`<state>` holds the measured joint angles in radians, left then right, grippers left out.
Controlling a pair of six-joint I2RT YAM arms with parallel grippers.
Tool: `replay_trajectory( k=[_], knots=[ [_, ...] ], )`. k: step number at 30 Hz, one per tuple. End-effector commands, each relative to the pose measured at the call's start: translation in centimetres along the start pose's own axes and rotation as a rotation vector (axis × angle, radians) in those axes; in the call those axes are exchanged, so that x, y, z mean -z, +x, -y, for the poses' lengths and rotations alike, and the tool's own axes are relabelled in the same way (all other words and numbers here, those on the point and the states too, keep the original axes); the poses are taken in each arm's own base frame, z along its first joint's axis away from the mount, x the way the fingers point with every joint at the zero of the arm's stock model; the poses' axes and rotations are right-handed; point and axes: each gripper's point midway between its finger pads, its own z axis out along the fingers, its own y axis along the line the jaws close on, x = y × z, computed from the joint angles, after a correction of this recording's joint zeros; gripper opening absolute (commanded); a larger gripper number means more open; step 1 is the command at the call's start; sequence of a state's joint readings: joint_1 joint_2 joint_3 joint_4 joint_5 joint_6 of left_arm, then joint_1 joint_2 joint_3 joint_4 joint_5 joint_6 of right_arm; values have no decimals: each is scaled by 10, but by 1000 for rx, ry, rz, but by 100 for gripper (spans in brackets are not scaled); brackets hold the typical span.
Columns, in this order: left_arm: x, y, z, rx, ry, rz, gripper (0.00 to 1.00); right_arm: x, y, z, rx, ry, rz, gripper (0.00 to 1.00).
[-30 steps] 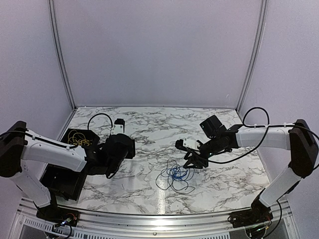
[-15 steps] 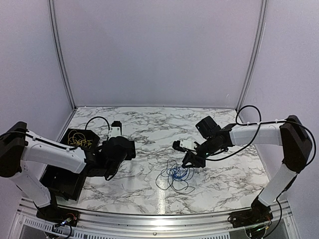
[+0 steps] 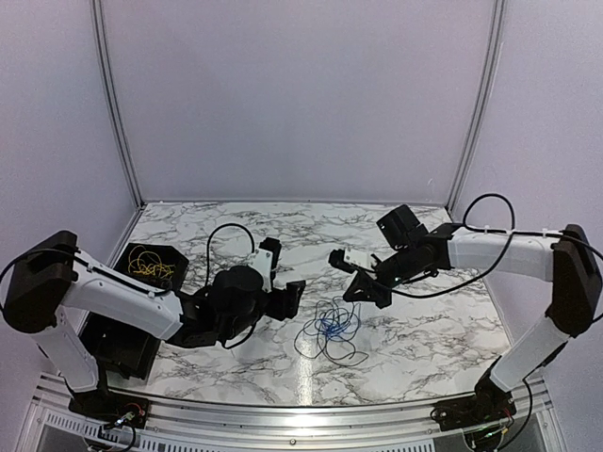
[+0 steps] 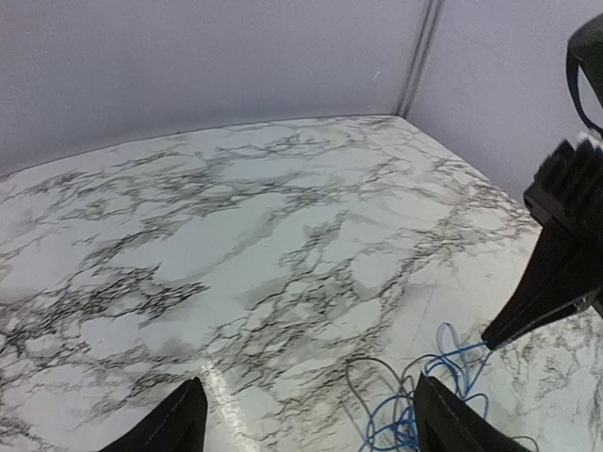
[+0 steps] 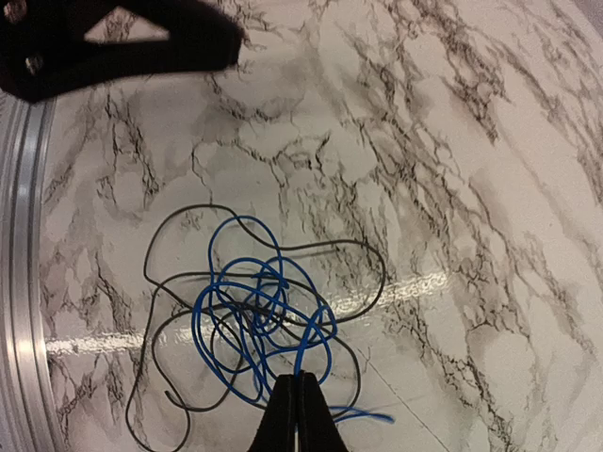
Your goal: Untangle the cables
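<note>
Near the middle of the worktop (image 3: 283, 226), a little toward its near edge, the cables (image 3: 330, 331) are lying in one roundish heap with no clear long axis. Loops of the black cable (image 5: 146, 264) are spreading outward around the blue cable (image 5: 247, 311). The right claw (image 5: 297, 381) is hanging over the heap's far-right rim, clenched and seemingly pinching a blue strand. The left claw (image 4: 306, 391) is hovering released just beside the heap's left rim. Bare marble is lying open toward the far edge and both side edges, while the near edge is sitting closer.
</note>
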<state>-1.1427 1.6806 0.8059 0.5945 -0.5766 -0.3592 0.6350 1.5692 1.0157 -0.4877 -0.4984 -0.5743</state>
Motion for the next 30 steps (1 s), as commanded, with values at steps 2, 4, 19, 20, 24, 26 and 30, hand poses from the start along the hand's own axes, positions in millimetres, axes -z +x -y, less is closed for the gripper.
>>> replay_trajectory(
  k=[2, 4, 19, 20, 24, 26, 30],
  knots=[
    [-3, -30, 75, 20, 343, 97, 75, 44, -55, -14, 51, -1, 171, 0],
    [-10, -28, 85, 12, 368, 90, 72, 48, -60, -15, 56, 3, 190, 0],
    [-85, 7, 82, 123, 221, 68, 51, 116, -112, -34, 139, 10, 356, 0],
    [-89, 11, 83, 131, 219, 64, 51, 127, -118, -34, 149, 22, 376, 0],
    [-101, 30, 89, 159, 236, 37, 50, 159, -138, -36, 166, 15, 430, 0],
    [-105, 38, 90, 162, 238, 26, 49, 172, -148, -37, 178, 18, 457, 0],
    [-110, 53, 84, 171, 219, 3, 48, 213, -176, -47, 226, 12, 526, 0]
  ],
)
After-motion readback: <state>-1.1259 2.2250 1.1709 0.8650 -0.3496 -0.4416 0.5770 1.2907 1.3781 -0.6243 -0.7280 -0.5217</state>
